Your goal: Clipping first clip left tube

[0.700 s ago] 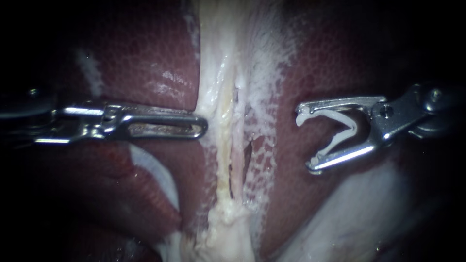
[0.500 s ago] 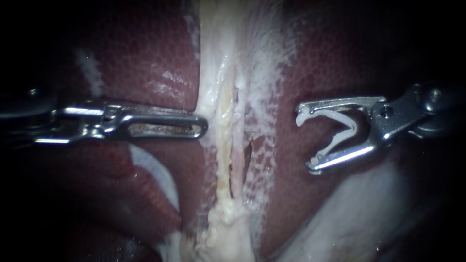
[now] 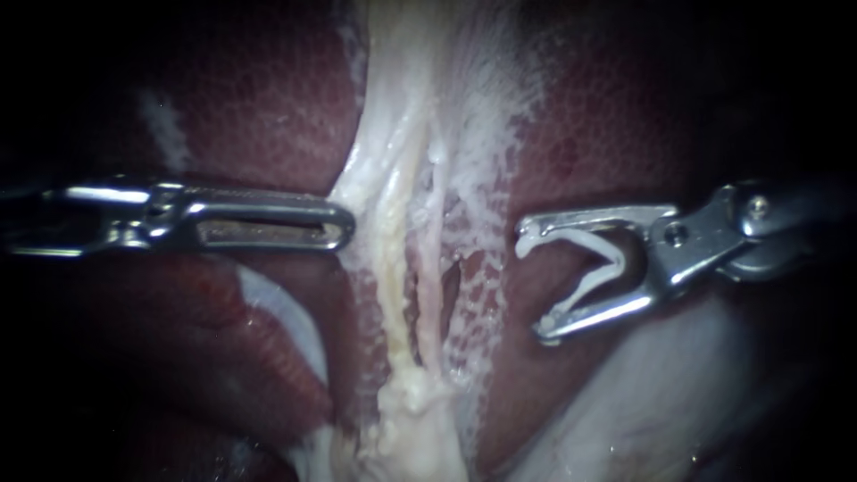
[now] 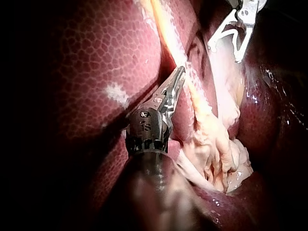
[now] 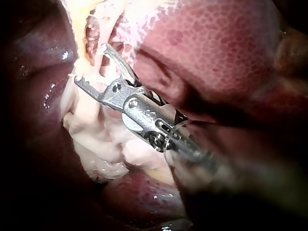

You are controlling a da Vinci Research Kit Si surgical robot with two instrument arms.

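Two tubes run down the middle of the endoscope view: the yellowish left tube (image 3: 391, 268) and a pinker right tube (image 3: 430, 286), with dark gaps beside them. My left instrument (image 3: 339, 225) (image 4: 179, 76) has its slotted jaws shut on the white tissue (image 3: 357, 183) at the left tube's edge, and that tissue is drawn taut towards it. My right instrument (image 3: 533, 287) (image 5: 90, 63) stands right of the tubes, apart from them. Its jaws stand wide apart and hold an open white clip (image 3: 589, 268) (image 4: 231, 41), whose mouth faces the tubes.
Dark red liver (image 3: 268, 107) lies on both sides of the white band. A lumpy cream mass (image 3: 415, 419) sits where the tubes end below. Pale smooth tissue (image 3: 669, 393) lies under my right instrument.
My left instrument has pulled to the left, tenting the white tissue with it. My right instrument with the clip has moved left and slightly down, closer to the tubes.
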